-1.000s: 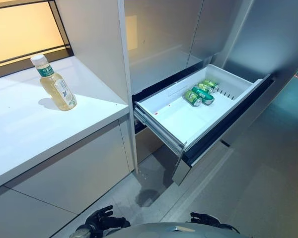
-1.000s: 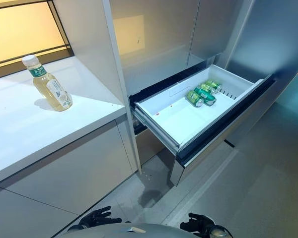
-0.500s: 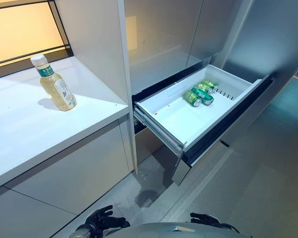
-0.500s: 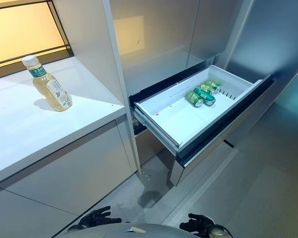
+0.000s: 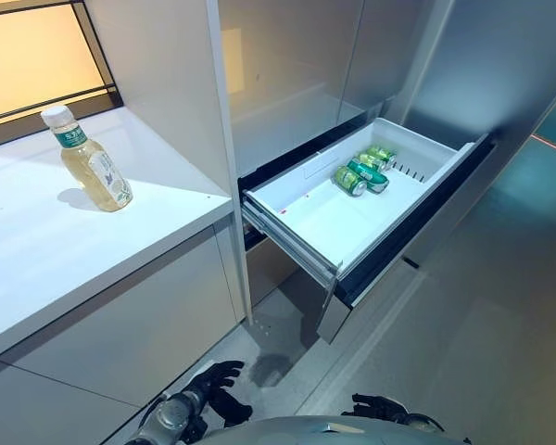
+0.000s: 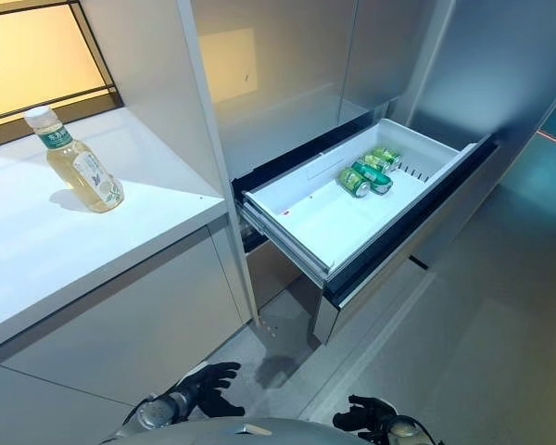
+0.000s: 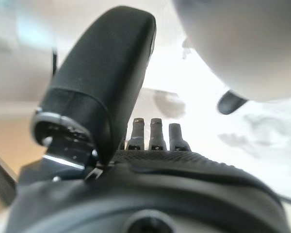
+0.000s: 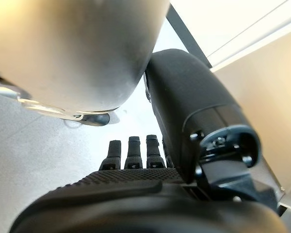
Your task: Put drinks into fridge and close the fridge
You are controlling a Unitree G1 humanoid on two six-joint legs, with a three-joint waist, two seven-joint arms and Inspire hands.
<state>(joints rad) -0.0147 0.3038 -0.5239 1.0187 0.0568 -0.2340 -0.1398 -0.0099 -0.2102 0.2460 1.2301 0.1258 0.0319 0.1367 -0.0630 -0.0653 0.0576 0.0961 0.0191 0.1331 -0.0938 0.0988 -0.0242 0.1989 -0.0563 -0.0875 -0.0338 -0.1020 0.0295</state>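
A drink bottle (image 5: pixel 85 159) with a white cap, green label and pale yellow liquid stands upright on the white counter (image 5: pixel 56 250) at the left. The fridge drawer (image 5: pixel 326 218) is pulled out at the centre, and green cans (image 5: pixel 360 172) lie at its far end. My left hand (image 5: pixel 219 387) hangs low over the floor, open and empty, with relaxed fingers (image 7: pixel 155 132). My right hand (image 6: pixel 366 414) hangs low at the bottom right, open and empty; its fingers (image 8: pixel 132 151) also show in the right wrist view.
A tall white cabinet panel (image 5: pixel 176 102) stands between the counter and the fridge. The drawer's dark front (image 5: pixel 417 222) juts out over the grey floor (image 5: pixel 500 343). A dark-framed window (image 5: pixel 37 56) runs behind the counter.
The camera has shifted, so the whole scene sits a little further left. My left hand has come up and forward over the floor. The right hand hangs as before.
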